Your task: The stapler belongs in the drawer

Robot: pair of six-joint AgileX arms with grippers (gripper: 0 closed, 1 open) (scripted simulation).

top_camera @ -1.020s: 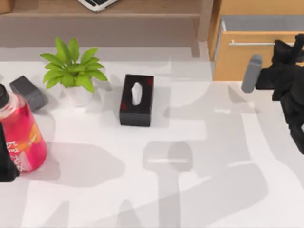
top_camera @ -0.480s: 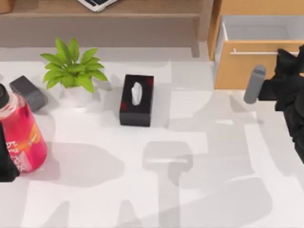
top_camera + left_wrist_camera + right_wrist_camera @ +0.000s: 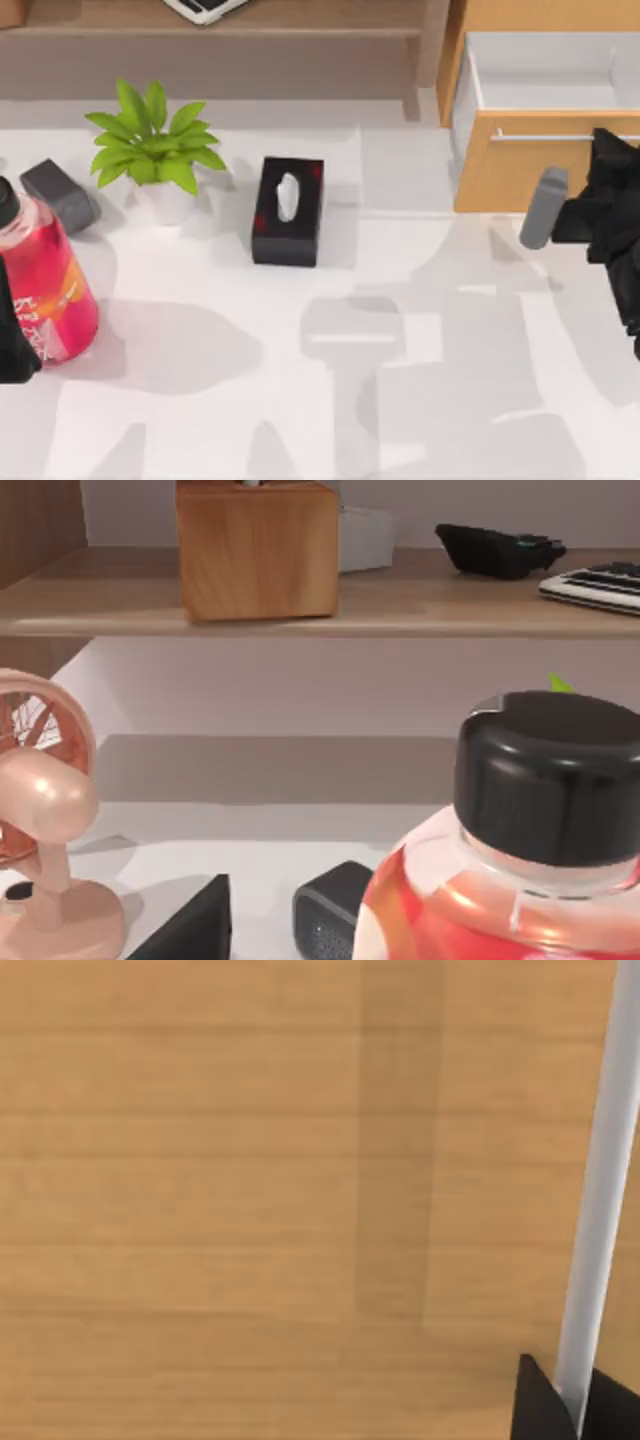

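Note:
The stapler (image 3: 58,195), a small dark grey block, lies at the table's left, behind the pink bottle; the left wrist view shows its end (image 3: 330,920). At the back right, the drawer (image 3: 520,165) stands partly pulled out, its white interior (image 3: 540,70) showing. My right gripper (image 3: 608,140) is at the drawer's front, shut on the slim silver handle (image 3: 540,136). In the right wrist view, the handle bar (image 3: 600,1190) runs down between the dark fingertips (image 3: 540,1405) against the wooden front. My left gripper (image 3: 12,345) stays parked at the left edge, by the bottle.
A pink bottle (image 3: 45,285) with a black cap stands beside my left arm. A potted plant (image 3: 150,150) and a black tissue box (image 3: 288,210) sit mid-table. A shelf at the back carries a keyboard (image 3: 205,8) and a wooden box (image 3: 257,550). A small fan (image 3: 40,810) stands nearby.
My right gripper has drawn back toward the table's front with the handle, and the drawer has slid further out, showing more white interior. The left arm and stapler have not moved.

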